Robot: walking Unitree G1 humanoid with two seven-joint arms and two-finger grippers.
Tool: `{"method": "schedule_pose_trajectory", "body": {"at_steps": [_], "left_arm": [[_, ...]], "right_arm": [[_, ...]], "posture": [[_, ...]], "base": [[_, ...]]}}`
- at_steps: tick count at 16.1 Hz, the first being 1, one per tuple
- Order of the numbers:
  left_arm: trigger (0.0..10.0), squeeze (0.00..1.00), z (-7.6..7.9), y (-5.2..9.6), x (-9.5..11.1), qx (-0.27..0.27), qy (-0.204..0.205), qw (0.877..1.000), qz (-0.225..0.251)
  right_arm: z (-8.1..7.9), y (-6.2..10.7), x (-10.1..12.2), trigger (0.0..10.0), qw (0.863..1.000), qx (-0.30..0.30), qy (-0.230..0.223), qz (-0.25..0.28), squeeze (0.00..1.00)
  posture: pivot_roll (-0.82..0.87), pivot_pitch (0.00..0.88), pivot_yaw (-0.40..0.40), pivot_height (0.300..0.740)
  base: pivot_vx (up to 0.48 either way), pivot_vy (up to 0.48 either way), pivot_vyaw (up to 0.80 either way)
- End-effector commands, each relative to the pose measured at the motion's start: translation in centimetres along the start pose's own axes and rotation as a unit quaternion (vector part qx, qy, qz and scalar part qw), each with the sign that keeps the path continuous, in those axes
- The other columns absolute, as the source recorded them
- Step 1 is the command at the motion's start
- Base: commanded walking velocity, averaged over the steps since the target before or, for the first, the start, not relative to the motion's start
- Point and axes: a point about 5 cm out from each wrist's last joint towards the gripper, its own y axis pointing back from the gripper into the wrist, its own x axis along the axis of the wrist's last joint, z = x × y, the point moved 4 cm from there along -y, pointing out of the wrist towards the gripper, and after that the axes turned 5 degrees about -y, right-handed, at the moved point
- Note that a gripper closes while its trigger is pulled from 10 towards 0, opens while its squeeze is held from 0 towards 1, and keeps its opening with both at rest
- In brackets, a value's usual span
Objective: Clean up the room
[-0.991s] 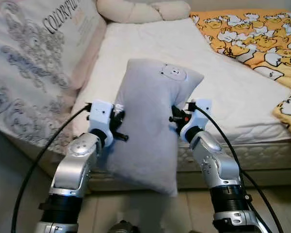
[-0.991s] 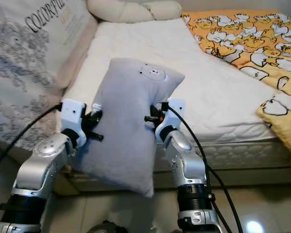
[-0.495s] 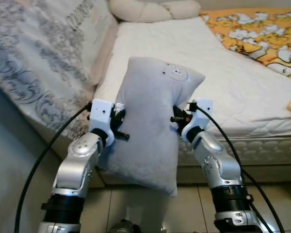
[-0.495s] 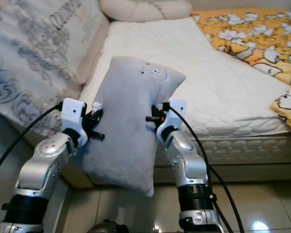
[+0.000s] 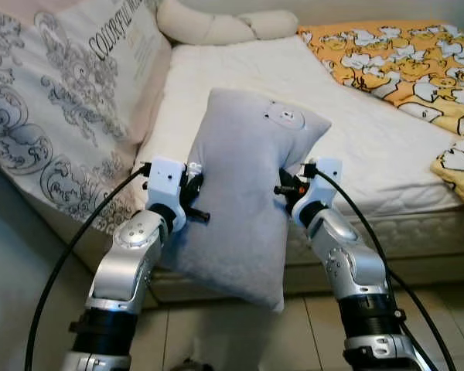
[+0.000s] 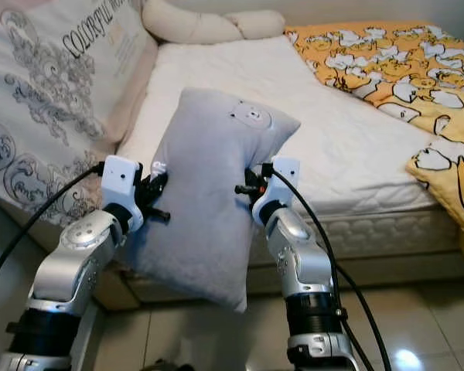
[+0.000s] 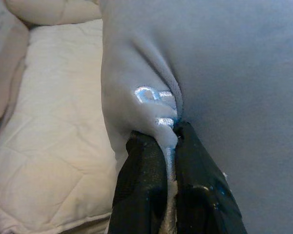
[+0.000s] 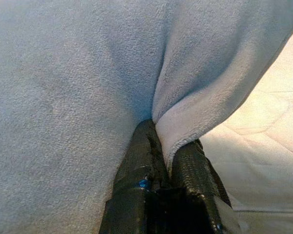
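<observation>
Both silver arms were raised and bent at the elbow, forearms angled up and inward toward each other. Left gripper (image 5: 195, 190) met the left edge of the grey pillow (image 5: 243, 193); right gripper (image 5: 284, 187) met its right edge at about the same height. Left wrist view: the two black fingers (image 7: 145, 180) were pressed together on a fold of the grey fabric, a small pale stitched mark just above the pinch. Right wrist view: fingers (image 8: 145, 161) likewise clamped tight on a pinched fold of the pillow's edge.

Pillow was held off the floor between the two grippers, tilted, top corner leaning to the robot's right, lower end hanging below the mattress edge in front of the bed. A small bear-face emblem (image 5: 284, 117) sat near its upper end.

Behind the pillow: bed (image 5: 356, 147) with white quilted mattress cover. Orange-yellow blanket with a cartoon duck print (image 5: 402, 66) lay over the far right of the bed and spilled down its right edge. Large cushion printed with grey scrollwork and lettering (image 5: 69, 100) leaned along the bed's left side. Cream bolster pillow (image 5: 224, 27) lay at the head of the bed. Black cables (image 5: 69, 255) ran down from both wrists. Pale tiled floor (image 5: 309, 332) below
</observation>
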Motion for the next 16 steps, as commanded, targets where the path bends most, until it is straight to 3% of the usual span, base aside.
{"method": "schedule_pose_trajectory", "body": {"at_steps": [1,7,13,16], "left_arm": [[10.0,0.0,0.1,-0.3,1.1,-0.002,-0.011,1.0,0.02],[10.0,0.0,-0.1,-0.3,1.2,0.0,-0.01,1.0,0.02],[10.0,0.0,-0.8,0.2,0.9,0.019,-0.005,1.0,0.016],[10.0,0.0,-1.1,0.4,0.8,0.023,-0.007,1.0,0.014]], "right_arm": [[-0.9,-0.4,0.7,10.0,1.0,0.013,0.008,0.012,0.0],[-1.1,-0.5,0.8,10.0,1.0,0.017,0.013,0.012,0.0],[-1.8,-0.9,0.3,10.0,0.999,0.037,0.032,-0.005,0.0],[-1.6,-1.1,0.3,10.0,0.999,0.032,0.016,-0.006,0.0]], "posture": [[0.07,0.0,0.072,0.74],[0.07,0.0,0.067,0.74],[0.1,0.0,0.04,0.74],[0.1,0.0,0.043,0.74]], "base": [[0.296,0.0,0.0],[0.3,0.0,0.0],[0.307,0.0,0.69],[0.304,0.0,0.0]]}}
